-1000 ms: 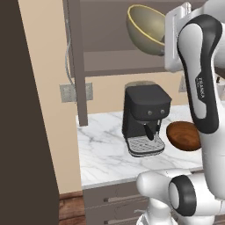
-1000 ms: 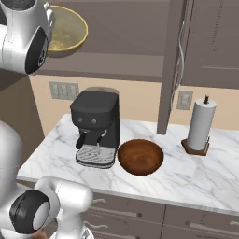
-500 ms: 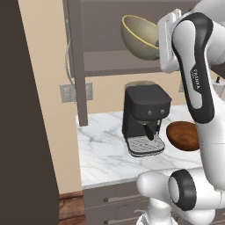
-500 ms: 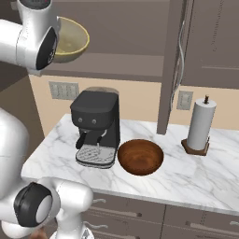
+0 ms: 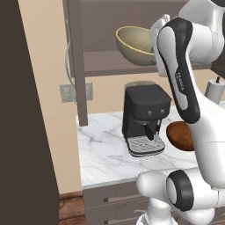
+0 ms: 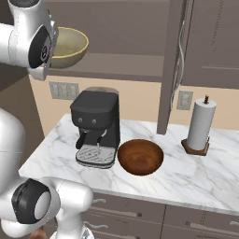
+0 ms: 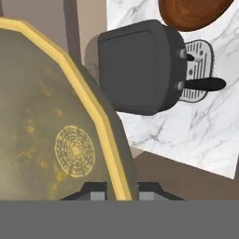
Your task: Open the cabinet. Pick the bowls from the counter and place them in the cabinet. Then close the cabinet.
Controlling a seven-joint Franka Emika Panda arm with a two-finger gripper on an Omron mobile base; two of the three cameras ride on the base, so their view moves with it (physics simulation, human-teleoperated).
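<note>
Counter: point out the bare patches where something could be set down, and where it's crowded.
Bare marble counter lies left of the coffee machine, and more in front of the brown bowl toward the paper towel holder. The middle is crowded: machine and bowl sit nearly touching.

A: Setting — a home kitchen, rendered. White marble worktop (image 6: 196,175) with grey veins over grey drawer fronts (image 6: 186,223).

B: What else marks it?

A: Black coffee machine (image 6: 96,127) on the worktop. Right of it a brown wooden bowl (image 6: 140,156), further right a paper towel roll (image 6: 200,123) on its stand. Above the machine, an open dark wall cabinet (image 6: 140,42) with an olive-yellow bowl (image 6: 70,44) at shelf level. Wall sockets (image 6: 64,90) on the beige wall left of the machine.
</note>
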